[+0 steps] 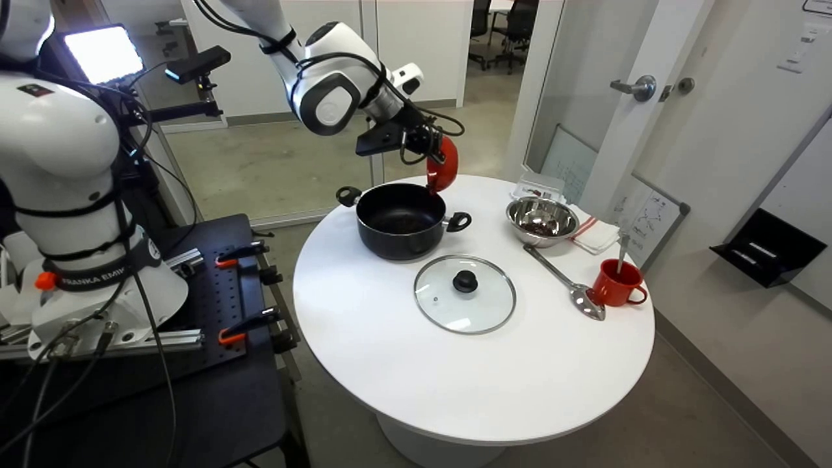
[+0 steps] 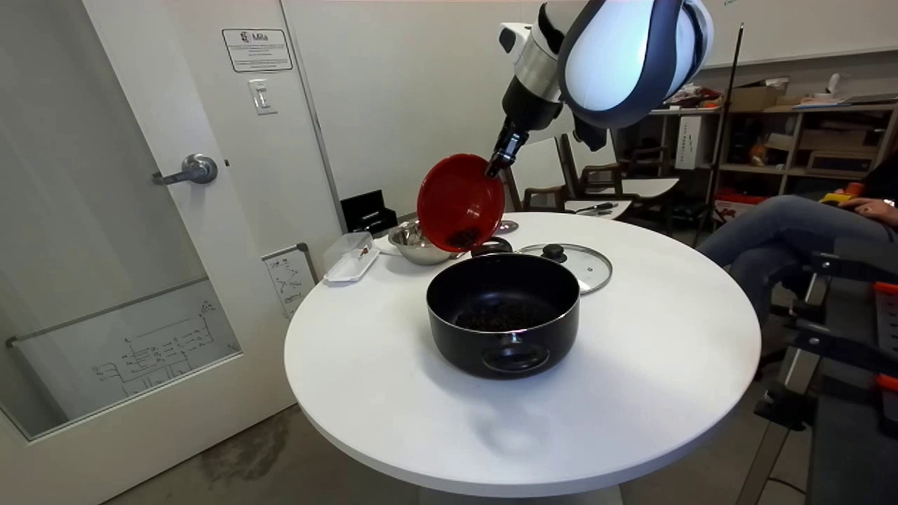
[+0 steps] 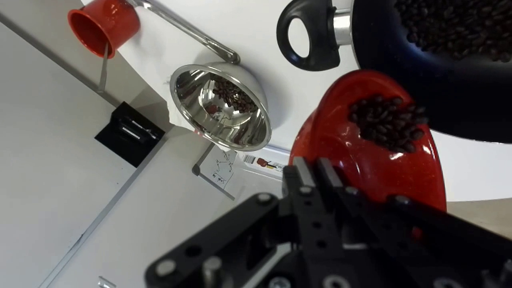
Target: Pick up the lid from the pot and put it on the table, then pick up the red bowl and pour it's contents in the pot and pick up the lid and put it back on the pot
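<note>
- Gripper pinches the rim of the red bowl
- Bowl hangs steeply tilted at the edge of the pot
- Dark beans lie inside both bowl and pot
- Lid rests flat on the table, near the pot

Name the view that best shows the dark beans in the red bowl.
The wrist view: it looks into the red bowl, so single beans stand out. In an exterior view they are a dark patch; in an exterior view the red bowl is nearly edge-on, hiding them.
</note>
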